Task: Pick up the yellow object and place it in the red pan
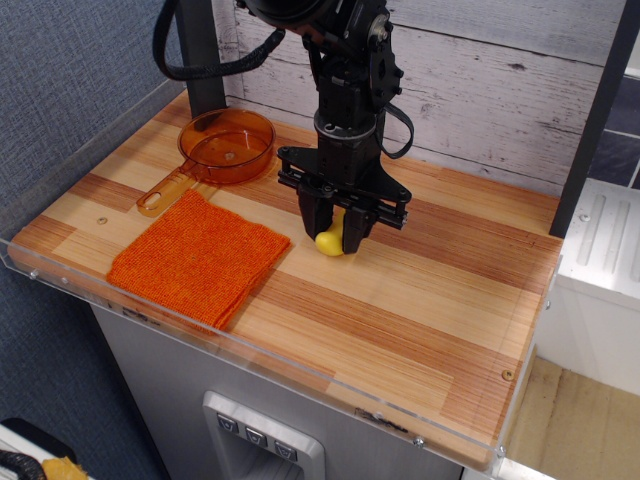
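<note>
The yellow object (328, 243) lies on the wooden table, near the middle. My black gripper (334, 232) is straight above it and low, with its two fingers closed against the toy's sides. Only the toy's rounded lower end shows between the fingers; the rest is hidden by them. The red pan (228, 146) sits at the back left of the table, empty, with its flat handle pointing toward the front left.
An orange knitted cloth (198, 256) lies folded at the front left, just below the pan's handle. A clear plastic rim (250, 360) edges the table. A white plank wall (480, 80) stands behind, and a black post (200, 50) rises behind the pan.
</note>
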Robot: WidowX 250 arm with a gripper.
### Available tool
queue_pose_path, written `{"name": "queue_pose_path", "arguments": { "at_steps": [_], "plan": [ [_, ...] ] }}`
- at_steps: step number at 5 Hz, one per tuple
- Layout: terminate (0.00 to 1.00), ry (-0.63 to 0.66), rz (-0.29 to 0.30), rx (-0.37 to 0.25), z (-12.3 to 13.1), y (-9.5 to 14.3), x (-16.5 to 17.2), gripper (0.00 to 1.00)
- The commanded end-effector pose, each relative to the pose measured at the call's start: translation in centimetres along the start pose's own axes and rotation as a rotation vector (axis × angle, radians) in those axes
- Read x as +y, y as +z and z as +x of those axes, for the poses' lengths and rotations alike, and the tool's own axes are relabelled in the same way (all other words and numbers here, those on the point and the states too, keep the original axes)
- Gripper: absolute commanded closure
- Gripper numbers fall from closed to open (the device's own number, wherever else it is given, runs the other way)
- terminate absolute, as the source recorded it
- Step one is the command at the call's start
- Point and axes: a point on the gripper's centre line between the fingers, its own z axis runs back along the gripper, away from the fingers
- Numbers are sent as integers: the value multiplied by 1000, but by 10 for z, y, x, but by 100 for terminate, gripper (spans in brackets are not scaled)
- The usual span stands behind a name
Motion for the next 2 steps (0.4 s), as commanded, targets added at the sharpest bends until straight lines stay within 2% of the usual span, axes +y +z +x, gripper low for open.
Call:
{"name": "queue_pose_path", "arguments": {
  "at_steps": [1, 2],
  "plan": [
    [0, 18, 6, -31, -3, 12, 6, 100],
    [0, 22, 11, -53, -9, 33, 6, 100]
  ]
}}
